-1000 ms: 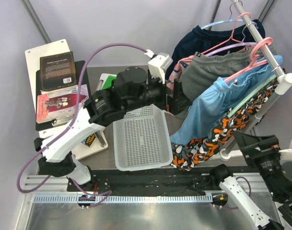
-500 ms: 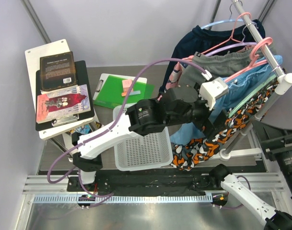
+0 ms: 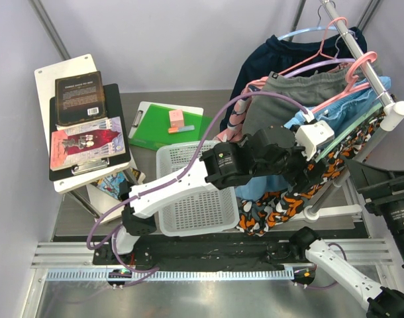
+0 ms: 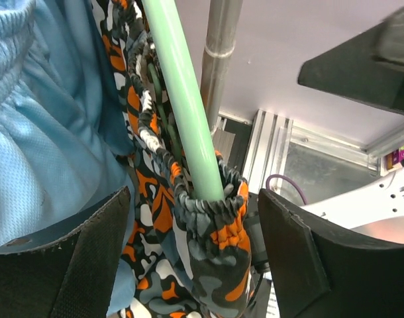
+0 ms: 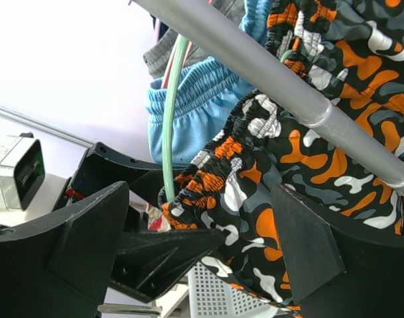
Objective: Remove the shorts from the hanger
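A: Top cam?
B: I've got the left arm stretched over the white basket, wrist in against the hanging clothes. The camo shorts and light blue shorts both hang off the rail. Camo is at the near end, blue next behind it. The right arm sits at the right edge, beside that near end.
A: Left wrist?
B: Left tool is released, jaws wide either side of the camo waistband. The waistband is bunched round the end of the mint green hanger. Not clamped. The light blue shorts are just left of it.
A: Right wrist?
B: Right tool is released too. I see the same waistband end between its jaws, gap on both sides. The rail crosses above, and the light blue shorts hang behind the hanger.
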{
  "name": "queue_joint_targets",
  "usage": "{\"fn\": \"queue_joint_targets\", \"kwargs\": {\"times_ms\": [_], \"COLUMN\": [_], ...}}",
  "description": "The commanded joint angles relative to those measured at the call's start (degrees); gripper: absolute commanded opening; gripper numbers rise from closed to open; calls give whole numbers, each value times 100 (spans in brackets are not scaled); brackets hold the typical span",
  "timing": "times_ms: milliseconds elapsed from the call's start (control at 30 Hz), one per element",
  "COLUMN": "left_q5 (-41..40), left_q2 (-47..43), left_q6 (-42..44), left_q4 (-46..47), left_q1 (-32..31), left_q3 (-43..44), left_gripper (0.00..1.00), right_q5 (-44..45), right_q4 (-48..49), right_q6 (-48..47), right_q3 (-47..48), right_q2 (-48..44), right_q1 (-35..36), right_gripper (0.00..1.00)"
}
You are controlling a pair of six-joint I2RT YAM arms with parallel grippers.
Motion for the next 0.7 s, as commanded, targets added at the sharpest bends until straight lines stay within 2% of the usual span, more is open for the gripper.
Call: {"fn": "queue_joint_targets", "kwargs": {"times_ms": [0, 300, 400, 500, 567, 667], "left_q5": [-151, -134, -169, -221, -213, -221], "left_q2": [-23, 205, 267, 346, 381, 373], "left_q6": [41, 51, 42, 59, 51, 42], "left_q4": [582, 829, 872, 925, 899, 934], "left_q1": [-46, -46, -46, -46, -46, -46], "left_q3": [40, 154, 172, 198, 277, 286], "left_gripper": [74, 53, 50, 42, 41, 27], "right_q5": [222, 433, 380, 389, 398, 406], "right_q4": [-22, -14, -92, -128, -110, -93], "right_q6": [-234, -428, -463, -463, -437, -506], "right_q3": [132, 78, 281, 272, 185, 193], "right_q2": [-59, -138, -94, -146, -199, -199], "right_q1": [16, 25, 25, 34, 25, 34], "right_gripper": [93, 93, 93, 93, 93, 93]}}
